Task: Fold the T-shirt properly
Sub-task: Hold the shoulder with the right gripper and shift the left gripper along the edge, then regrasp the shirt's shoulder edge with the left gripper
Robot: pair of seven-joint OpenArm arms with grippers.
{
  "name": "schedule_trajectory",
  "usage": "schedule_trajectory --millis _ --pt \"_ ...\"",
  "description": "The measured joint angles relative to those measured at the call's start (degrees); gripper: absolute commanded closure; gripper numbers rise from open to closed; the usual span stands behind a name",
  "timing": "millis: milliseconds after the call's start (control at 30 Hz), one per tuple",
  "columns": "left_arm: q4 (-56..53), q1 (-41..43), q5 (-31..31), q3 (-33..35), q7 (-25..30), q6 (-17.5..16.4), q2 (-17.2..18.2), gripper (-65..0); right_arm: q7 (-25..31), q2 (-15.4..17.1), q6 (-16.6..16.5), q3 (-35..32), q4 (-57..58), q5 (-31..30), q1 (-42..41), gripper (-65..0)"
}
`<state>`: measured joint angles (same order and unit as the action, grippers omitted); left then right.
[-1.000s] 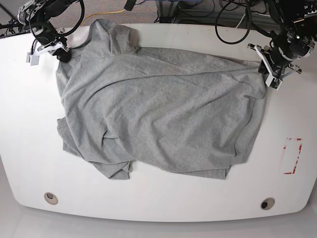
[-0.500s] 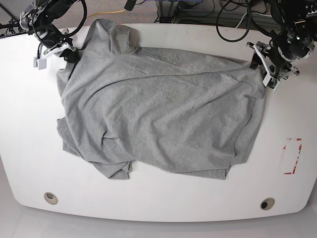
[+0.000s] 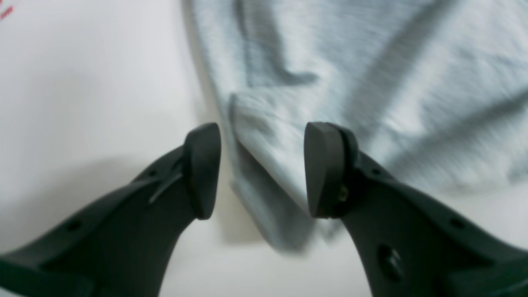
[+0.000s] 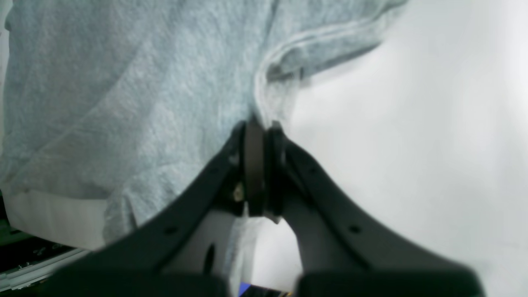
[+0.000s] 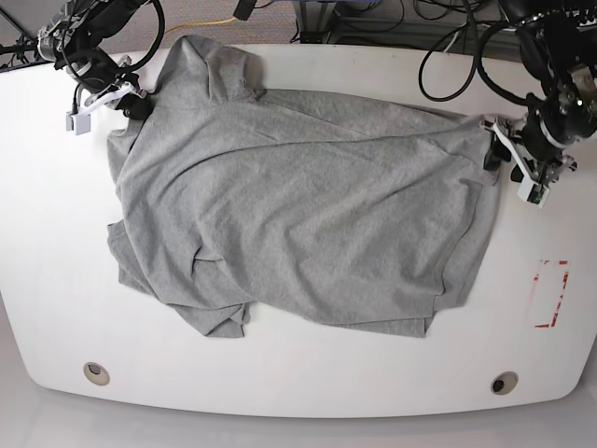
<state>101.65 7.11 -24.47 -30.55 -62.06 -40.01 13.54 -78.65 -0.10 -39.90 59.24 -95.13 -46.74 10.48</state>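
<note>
Left end effector has opened off the T-shirt hem — right end effector pinches fabric — folding barely begun

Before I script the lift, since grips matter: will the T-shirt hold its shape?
Probably not. The T-shirt lies wrinkled and bunched, so it likely drapes limply. The right gripper pinches only an edge, which may slip.

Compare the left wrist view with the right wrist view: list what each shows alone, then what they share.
Left wrist only: the left gripper standing open, a folded shirt edge between its fingers, and a red mark at the corner.
Right wrist only: the right gripper shut on a hem, and the table's edge.
Both: the grey T-shirt lying on the white table.
</note>
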Motion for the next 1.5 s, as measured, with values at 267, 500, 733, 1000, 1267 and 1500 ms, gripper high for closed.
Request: schedule_trajectory --millis 267,500,733,1000,1267,1500 --pt "-8.26 -4.50 4.98 0.20 -0.07 0.04 0.07 -30.6 -0.02 0.00 0.00 -0.81 0.00 0.00 0.09 0.0" --pt "-13.07 -7.69 4.31 2.86 0.83 0.07 0.04 -30.6 -0.02 -0.04 0.00 -0.85 0.00 -0.04 -0.07 0.0" --pt "-16.37 -7.98 5.18 6.19 0.22 0.07 0.17 -30.6 0.00 -0.07 0.00 -0.83 0.00 -0.04 -0.07 0.0" --pt "-16.31 -8.17 4.35 6.99 0.61 0.07 0.26 -30.6 -0.02 0.07 0.00 -0.81 0.00 -0.02 0.04 0.0" --pt "-16.09 -5.66 4.09 8.26 1.31 0.07 0.33 -26.2 -0.02 0.04 0.00 -0.63 0.00 -0.04 0.04 0.0" --pt "-15.67 -3.76 2.99 8.15 2.60 0.07 0.35 -11.0 0.00 0.02 0.00 -0.66 0.00 -0.04 0.04 0.0"
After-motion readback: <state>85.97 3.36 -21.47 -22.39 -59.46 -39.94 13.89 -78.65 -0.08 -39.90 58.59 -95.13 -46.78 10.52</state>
